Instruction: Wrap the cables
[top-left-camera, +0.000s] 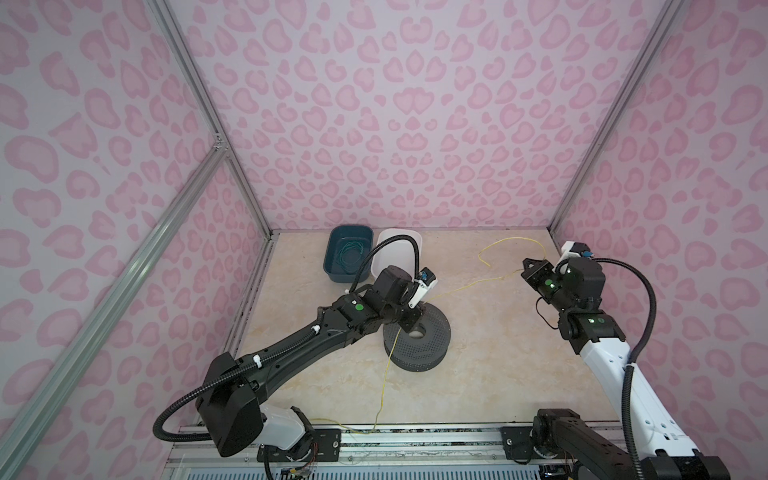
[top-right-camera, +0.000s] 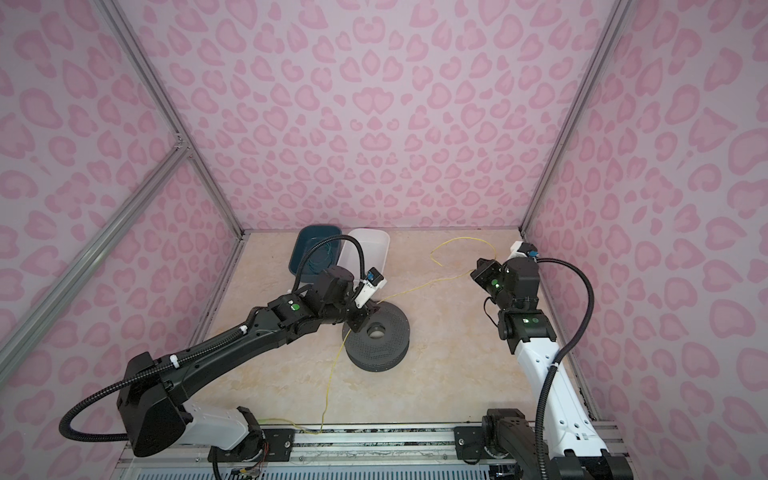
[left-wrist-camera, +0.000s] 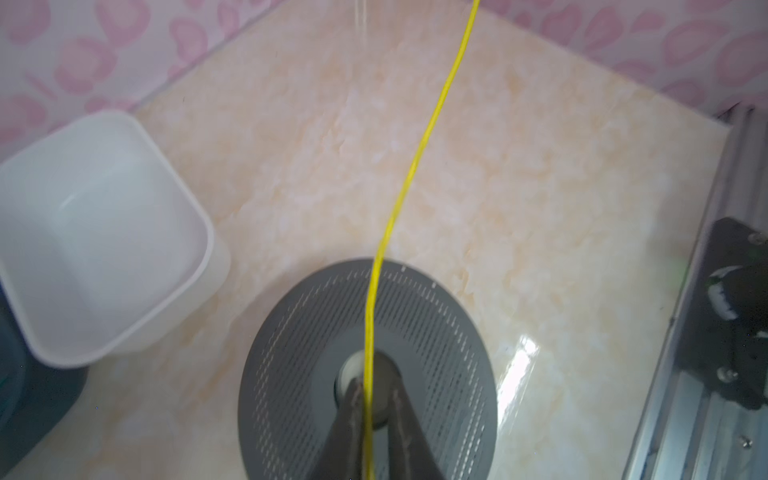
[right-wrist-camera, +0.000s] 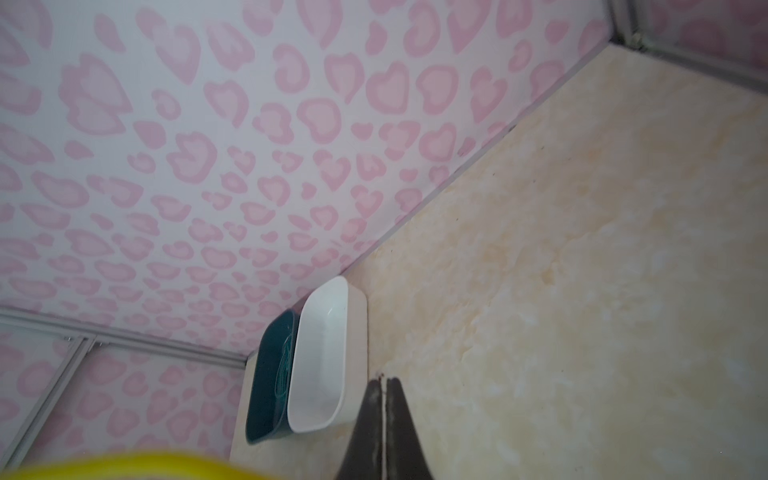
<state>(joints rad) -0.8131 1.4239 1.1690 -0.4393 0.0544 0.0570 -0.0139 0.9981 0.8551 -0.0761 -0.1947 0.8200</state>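
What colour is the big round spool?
Dark grey spool, dotted with rows of little slots. The left wrist view shows it best.

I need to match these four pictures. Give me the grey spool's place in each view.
Top view: grey spool on the table, lower middle of the picture.
Top view: spool in the same place, lower middle.
Left wrist: spool at bottom centre, cut by the edge.
Right wrist: not in it.
Shared landmark: white tub.
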